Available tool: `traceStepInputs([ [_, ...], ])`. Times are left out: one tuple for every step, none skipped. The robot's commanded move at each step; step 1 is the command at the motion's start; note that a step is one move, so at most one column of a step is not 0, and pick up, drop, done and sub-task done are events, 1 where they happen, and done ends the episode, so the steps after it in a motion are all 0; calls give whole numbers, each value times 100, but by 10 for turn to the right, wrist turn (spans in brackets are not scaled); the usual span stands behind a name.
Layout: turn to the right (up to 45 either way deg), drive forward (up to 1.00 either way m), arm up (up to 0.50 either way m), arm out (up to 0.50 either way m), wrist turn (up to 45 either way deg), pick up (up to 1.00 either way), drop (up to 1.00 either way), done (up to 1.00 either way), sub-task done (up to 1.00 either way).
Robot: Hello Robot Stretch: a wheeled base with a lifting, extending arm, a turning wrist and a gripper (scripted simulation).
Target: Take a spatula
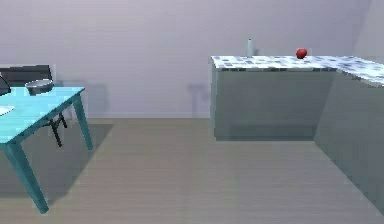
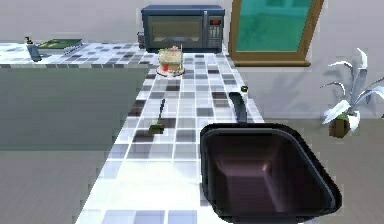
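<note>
Spatula (image 2: 160,115) lies on the counter (image 2: 200,95) near its left edge, left of the pan (image 2: 265,170). Microwave (image 2: 183,27) sits at the far edge. Can't tell the gripper jaw state.

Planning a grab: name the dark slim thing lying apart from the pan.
The thin utensil on the tiled counter; the handle sticks out from the pan's rim.

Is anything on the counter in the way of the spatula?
Nothing visible: the spatula lies on bare counter, the pan apart at its right, a small dish farther back by the microwave.
</note>
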Motion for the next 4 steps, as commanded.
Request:
traceStepInputs([
  [0, 0, 50, 0, 0, 0, 0, 0, 0],
  [0, 0, 38, 0, 0, 0, 0, 0, 0],
  [0, 0, 0, 32, 0, 0, 0, 0, 0],
  [0, 0, 0, 0, 450, 0, 0, 0, 0],
])
